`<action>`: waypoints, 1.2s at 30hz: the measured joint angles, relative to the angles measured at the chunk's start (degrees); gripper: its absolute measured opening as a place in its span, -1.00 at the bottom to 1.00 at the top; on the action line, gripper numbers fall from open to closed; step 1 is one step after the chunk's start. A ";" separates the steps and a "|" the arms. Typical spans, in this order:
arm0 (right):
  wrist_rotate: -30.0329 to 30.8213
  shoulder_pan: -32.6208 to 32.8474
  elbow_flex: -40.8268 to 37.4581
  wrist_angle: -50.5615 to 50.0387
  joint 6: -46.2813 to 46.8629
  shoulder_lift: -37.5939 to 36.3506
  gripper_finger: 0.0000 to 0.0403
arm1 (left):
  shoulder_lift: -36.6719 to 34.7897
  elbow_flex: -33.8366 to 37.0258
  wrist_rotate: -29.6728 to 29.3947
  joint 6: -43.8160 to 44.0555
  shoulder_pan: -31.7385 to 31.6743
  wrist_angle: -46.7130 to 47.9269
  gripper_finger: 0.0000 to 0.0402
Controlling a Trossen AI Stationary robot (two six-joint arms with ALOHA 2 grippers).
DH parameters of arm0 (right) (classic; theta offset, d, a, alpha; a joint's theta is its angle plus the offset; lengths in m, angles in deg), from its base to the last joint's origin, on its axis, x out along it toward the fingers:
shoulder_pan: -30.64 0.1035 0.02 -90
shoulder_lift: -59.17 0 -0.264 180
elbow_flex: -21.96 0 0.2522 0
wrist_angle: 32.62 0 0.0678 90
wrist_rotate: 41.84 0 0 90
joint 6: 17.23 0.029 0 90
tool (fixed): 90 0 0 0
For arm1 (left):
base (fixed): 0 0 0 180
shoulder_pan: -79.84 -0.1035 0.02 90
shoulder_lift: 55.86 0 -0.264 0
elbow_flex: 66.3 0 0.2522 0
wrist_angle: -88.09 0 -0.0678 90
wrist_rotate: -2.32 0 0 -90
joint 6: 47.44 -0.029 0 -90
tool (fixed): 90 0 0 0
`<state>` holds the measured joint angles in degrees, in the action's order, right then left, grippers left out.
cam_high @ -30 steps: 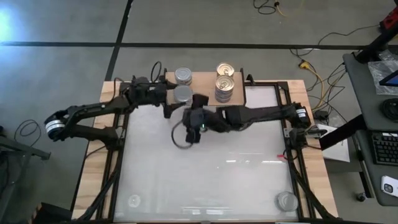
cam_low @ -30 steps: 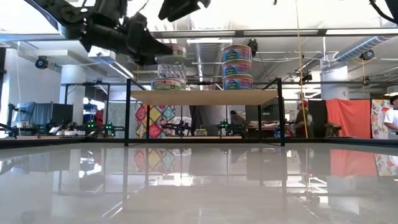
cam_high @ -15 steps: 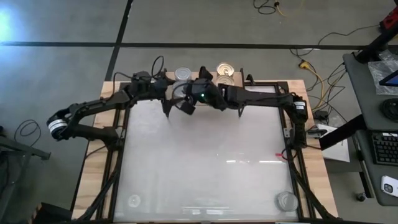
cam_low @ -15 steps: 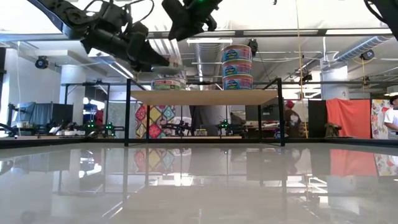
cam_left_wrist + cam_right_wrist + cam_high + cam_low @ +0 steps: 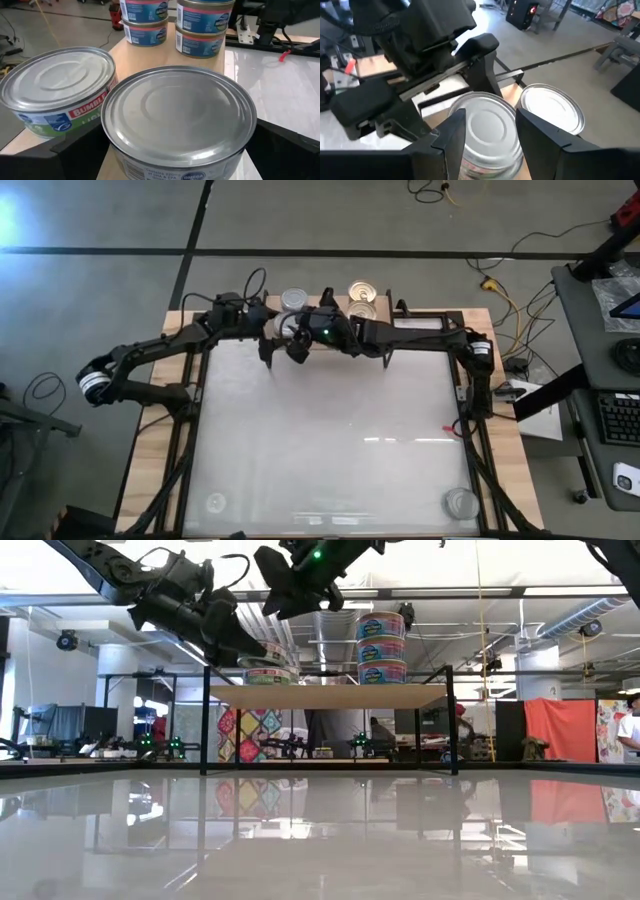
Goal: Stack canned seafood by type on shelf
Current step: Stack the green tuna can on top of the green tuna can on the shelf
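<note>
From above we see the left gripper (image 5: 268,330) at the left end of the shelf (image 5: 400,320), at the far edge of the bench (image 5: 330,440), but the right gripper hides part of the silver tin between its fingers. Only its wrist camera settles that: the fingers stand wide, one on each side of a silver-topped tin (image 5: 180,120), with a gap showing on both sides, so nothing is gripped. Just beyond the finger on one side sits a second silver tin with a green label (image 5: 57,92), and farther ahead of the fingertips stand two stacks of blue-and-pink labelled tins (image 5: 175,22).

Next to the right, the right gripper (image 5: 300,340) hovers close against the left one. Its wrist camera shows what the overhead picture cannot: its fingers (image 5: 455,132) hold nothing; a silver-topped tin (image 5: 487,122) shows beyond the gap between them. Another silver tin (image 5: 552,110) shows just outside one finger.

The level view alone shows height: a tall stack of three tins (image 5: 381,645) on the plank, right of both fingers
</note>
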<state>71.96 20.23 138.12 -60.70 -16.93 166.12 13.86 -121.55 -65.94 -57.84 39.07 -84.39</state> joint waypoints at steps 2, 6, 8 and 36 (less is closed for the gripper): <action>-0.04 -0.22 -0.49 1.75 1.41 0.00 -0.17 | 0.14 0.00 0.00 0.40 0.00 -0.14 0.99; -1.89 -0.79 -0.46 3.84 4.10 0.56 -0.17 | 0.22 0.00 -0.11 0.32 0.00 -0.10 0.99; -2.89 -1.14 0.01 2.38 5.20 1.39 -0.18 | 0.22 0.00 -0.11 -0.02 0.00 -0.45 0.99; -3.26 -3.51 11.45 -6.33 8.83 10.40 0.00 | 0.40 0.39 -0.17 -0.70 0.22 -1.24 0.97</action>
<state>68.70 16.72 149.57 -67.03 -8.11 176.53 14.26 -121.16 -66.12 -58.55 39.29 -85.63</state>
